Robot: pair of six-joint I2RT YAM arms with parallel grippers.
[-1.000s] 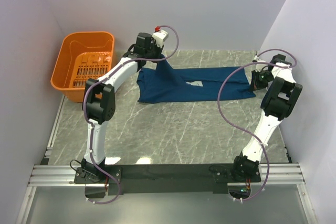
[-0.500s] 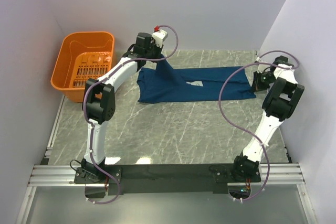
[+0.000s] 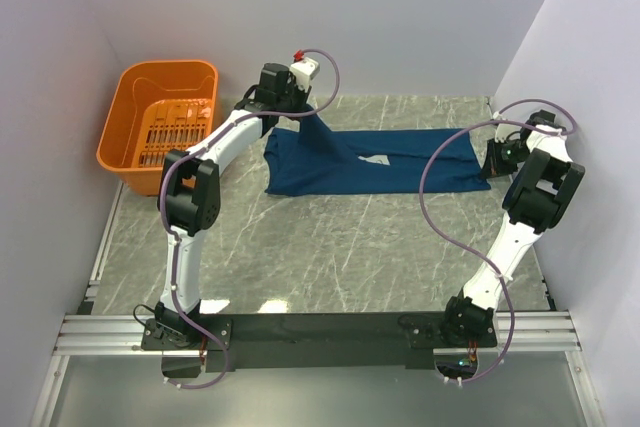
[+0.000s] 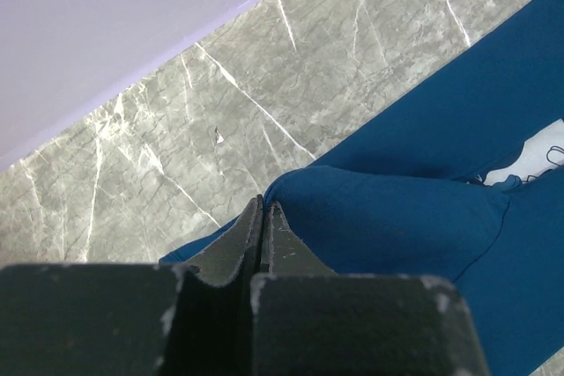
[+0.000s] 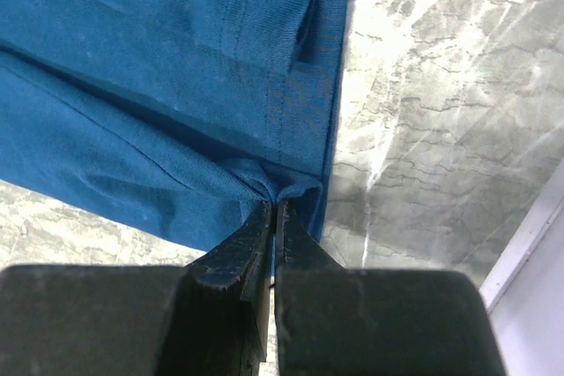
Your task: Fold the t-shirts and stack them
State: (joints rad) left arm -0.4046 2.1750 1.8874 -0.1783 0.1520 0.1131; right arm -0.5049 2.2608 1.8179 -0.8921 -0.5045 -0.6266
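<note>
A dark blue t-shirt (image 3: 375,159) lies stretched across the far half of the marble table, its small white print (image 3: 375,160) near the middle. My left gripper (image 3: 298,112) is shut on the shirt's left end and holds it raised off the table; the wrist view shows the cloth (image 4: 397,217) bunched at my closed fingertips (image 4: 263,204). My right gripper (image 3: 493,160) is shut on the shirt's right edge, low over the table; the right wrist view shows the hem (image 5: 264,112) pinched at its tips (image 5: 274,206).
An orange plastic basket (image 3: 160,125) stands at the far left, beside the left arm. The white back wall lies just beyond the shirt. The right wall (image 3: 600,147) is close to the right gripper. Bare marble table (image 3: 340,247) lies between the shirt and the arm bases.
The right gripper has moved a little to the right with the shirt's edge, drawing the shirt longer and tauter. The left gripper has stayed in place.
</note>
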